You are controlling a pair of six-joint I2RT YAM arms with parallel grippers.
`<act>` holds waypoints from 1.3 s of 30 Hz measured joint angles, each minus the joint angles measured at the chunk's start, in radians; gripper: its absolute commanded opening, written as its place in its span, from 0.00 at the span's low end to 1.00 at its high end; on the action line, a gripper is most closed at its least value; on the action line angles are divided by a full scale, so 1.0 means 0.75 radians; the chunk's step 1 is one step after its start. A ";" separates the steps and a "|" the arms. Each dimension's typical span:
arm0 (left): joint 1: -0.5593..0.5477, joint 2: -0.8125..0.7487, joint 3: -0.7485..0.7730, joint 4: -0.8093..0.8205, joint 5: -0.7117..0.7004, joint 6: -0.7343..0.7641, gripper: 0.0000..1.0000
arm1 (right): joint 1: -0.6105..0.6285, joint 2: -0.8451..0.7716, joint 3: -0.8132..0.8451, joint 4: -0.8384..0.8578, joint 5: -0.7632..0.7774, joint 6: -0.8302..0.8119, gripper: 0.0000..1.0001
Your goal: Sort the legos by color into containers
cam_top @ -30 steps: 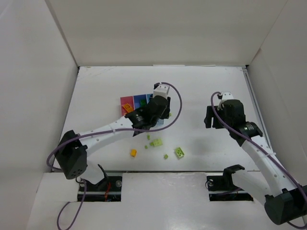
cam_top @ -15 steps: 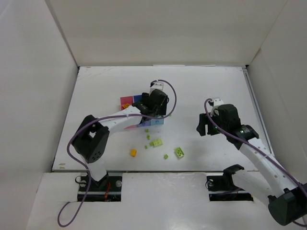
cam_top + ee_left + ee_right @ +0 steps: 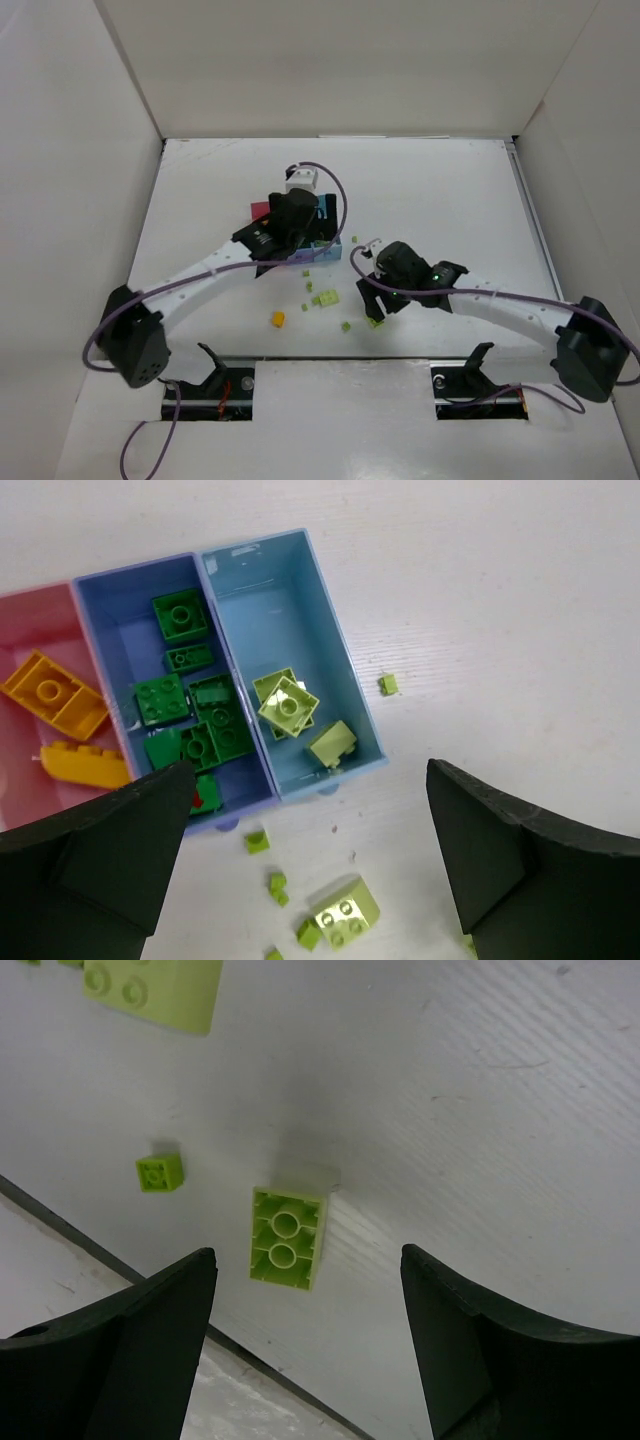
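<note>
The containers stand joined in a row: pink (image 3: pixel 40 640), periwinkle (image 3: pixel 110 610) and light blue (image 3: pixel 290 580). Orange legos (image 3: pixel 50 692) lie in the pink one, dark green legos (image 3: pixel 190 720) in the periwinkle one, and pale lime legos (image 3: pixel 290 705) in the light blue one. My left gripper (image 3: pixel 308 780) hangs open and empty above the bins' near end (image 3: pixel 285 235). My right gripper (image 3: pixel 308 1260) is open low over the table (image 3: pixel 380 300). An upside-down lime brick (image 3: pixel 287 1237) lies between its fingers, untouched.
Loose on the table are a lime brick (image 3: pixel 345 912), small lime bits (image 3: pixel 258 841) and an orange brick (image 3: pixel 278 319). Another lime bit (image 3: pixel 160 1172) lies left of the upside-down brick. The table's front edge (image 3: pixel 100 1260) runs close by. White walls enclose the table.
My left gripper has opened wide and drifted left over the bins. My right arm has swung left and down from the right side to the lime brick near the front edge.
</note>
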 measured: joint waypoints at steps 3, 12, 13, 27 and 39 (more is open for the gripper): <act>-0.008 -0.213 -0.089 -0.020 0.002 -0.045 1.00 | 0.069 0.113 0.001 0.022 0.025 0.020 0.79; -0.033 -0.552 -0.369 -0.144 0.017 -0.227 1.00 | 0.132 0.272 0.001 0.098 0.097 0.068 0.60; -0.035 -0.563 -0.390 -0.165 0.018 -0.245 1.00 | 0.134 0.277 0.001 0.100 0.110 0.078 0.47; -0.041 -0.685 -0.514 -0.252 0.074 -0.386 1.00 | 0.139 0.231 0.216 -0.004 0.284 0.094 0.30; -0.052 -0.736 -0.609 -0.261 0.168 -0.478 1.00 | 0.100 0.655 0.964 0.174 0.333 -0.185 0.34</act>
